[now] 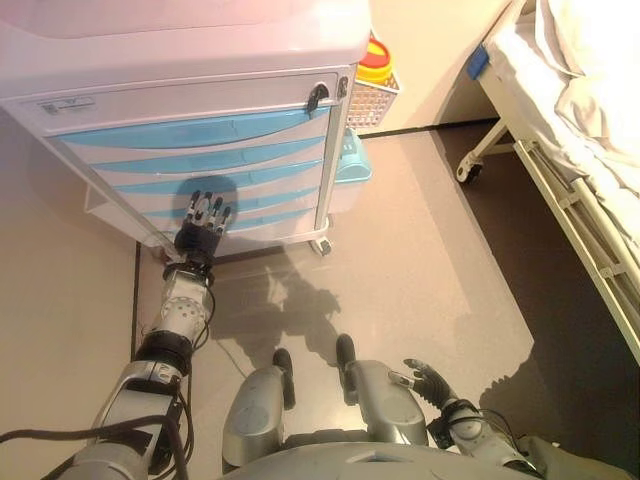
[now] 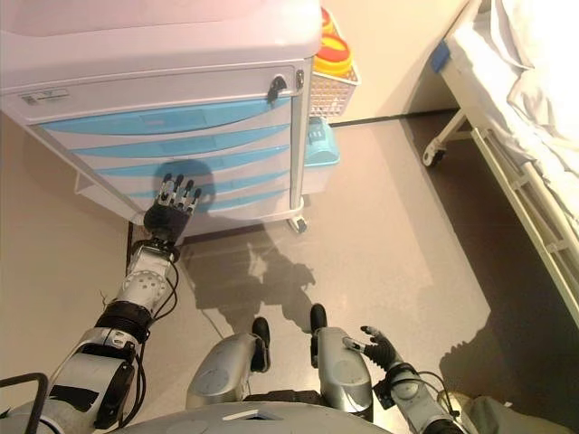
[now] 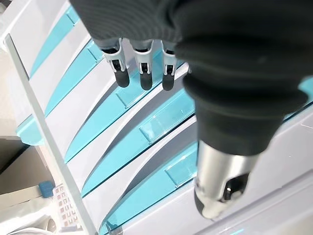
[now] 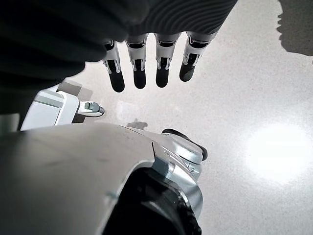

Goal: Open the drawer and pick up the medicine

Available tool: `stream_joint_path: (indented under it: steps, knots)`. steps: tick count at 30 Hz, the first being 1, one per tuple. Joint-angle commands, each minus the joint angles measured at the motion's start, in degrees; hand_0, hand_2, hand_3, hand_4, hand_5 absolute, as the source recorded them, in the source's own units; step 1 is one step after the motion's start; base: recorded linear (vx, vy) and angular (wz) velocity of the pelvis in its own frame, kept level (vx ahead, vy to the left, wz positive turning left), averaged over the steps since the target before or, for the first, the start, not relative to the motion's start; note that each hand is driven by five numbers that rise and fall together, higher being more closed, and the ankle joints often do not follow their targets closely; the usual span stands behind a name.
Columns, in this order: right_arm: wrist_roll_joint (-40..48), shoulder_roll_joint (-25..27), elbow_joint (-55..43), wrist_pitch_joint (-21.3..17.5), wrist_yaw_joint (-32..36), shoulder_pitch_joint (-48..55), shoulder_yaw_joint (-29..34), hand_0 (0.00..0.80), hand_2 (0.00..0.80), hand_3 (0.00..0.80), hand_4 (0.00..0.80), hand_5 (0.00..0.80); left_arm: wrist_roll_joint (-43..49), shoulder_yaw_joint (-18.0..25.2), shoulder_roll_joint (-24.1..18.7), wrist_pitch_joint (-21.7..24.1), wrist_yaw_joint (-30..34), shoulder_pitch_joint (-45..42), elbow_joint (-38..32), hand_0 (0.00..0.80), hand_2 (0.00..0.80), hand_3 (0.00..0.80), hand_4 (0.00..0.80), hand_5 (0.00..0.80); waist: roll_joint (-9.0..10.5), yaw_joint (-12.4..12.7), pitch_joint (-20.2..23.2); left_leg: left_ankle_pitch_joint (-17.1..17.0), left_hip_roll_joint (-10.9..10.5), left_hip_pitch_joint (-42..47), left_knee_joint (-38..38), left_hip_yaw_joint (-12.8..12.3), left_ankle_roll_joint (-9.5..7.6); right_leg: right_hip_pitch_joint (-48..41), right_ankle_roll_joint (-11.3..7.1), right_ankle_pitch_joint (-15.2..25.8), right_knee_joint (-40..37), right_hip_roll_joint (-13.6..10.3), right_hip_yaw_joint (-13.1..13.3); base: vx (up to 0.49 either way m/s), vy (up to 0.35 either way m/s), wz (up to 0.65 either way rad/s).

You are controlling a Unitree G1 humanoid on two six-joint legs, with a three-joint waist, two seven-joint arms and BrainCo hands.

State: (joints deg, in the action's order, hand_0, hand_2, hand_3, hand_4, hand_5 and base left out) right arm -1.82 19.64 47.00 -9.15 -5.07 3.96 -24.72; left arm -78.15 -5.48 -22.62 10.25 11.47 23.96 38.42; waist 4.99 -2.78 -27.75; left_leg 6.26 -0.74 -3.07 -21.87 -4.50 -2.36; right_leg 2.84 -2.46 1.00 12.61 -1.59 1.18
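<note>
A white medical cart [image 1: 200, 100] with several stacked drawers with blue handle strips [image 1: 210, 160] stands ahead on the left; all its drawers are closed. No medicine shows anywhere. My left hand [image 1: 204, 222] is raised in front of the lower drawers, its fingers [image 3: 143, 68] straight and a short way off the blue fronts [image 3: 146, 127]. Low at the right, my right hand [image 1: 428, 380] hangs idle over the floor, with straight fingers [image 4: 139, 73] holding nothing.
A white wire basket [image 1: 372, 100] with a yellow and red container [image 1: 375, 62] hangs on the cart's right side, a blue bin [image 1: 350, 165] below it. A hospital bed [image 1: 570, 130] on castors fills the right edge. Bare floor [image 1: 420, 260] lies between.
</note>
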Motion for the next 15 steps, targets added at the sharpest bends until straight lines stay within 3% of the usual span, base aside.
stream_joint_path:
  steps: [1,7,15]
  knots:
    - [-2.3,0.4,-1.0,-3.4,-2.7,1.4,-3.6,0.0,0.0,0.0,0.0,0.0,-1.1,-1.8,-1.0,3.0,1.3,0.1,-6.2,0.0,0.0,0.0,0.0,0.0,-0.29,0.7,1.0,-6.6,-0.7,-8.6,1.1,-0.3,0.52,5.2,-0.04,1.8,3.4,2.5,-1.8,-0.222,-0.036,0.14]
    - [-0.8,0.1,-2.2,-6.7,-9.4,-3.9,-6.3,0.0,0.0,0.0,0.0,0.0,-2.9,-4.3,-2.7,7.0,1.2,8.2,-8.5,0.0,0.0,0.0,0.0,0.0,1.56,0.5,-1.9,-5.5,0.1,-19.3,-1.6,1.5,1.06,16.0,-0.01,2.2,5.1,4.9,-2.2,-0.294,-0.043,0.06]
    - [1.1,0.1,-5.5,-9.0,-11.3,-9.2,-8.6,0.0,0.0,0.0,0.0,0.0,0.0,-5.6,-5.7,11.5,1.0,16.3,-10.7,0.0,0.0,0.0,0.0,0.0,5.67,0.4,-2.0,-4.5,-0.1,-30.3,-1.1,3.1,1.08,22.4,-0.88,3.9,-0.8,6.7,-1.0,-0.209,-0.069,0.04]
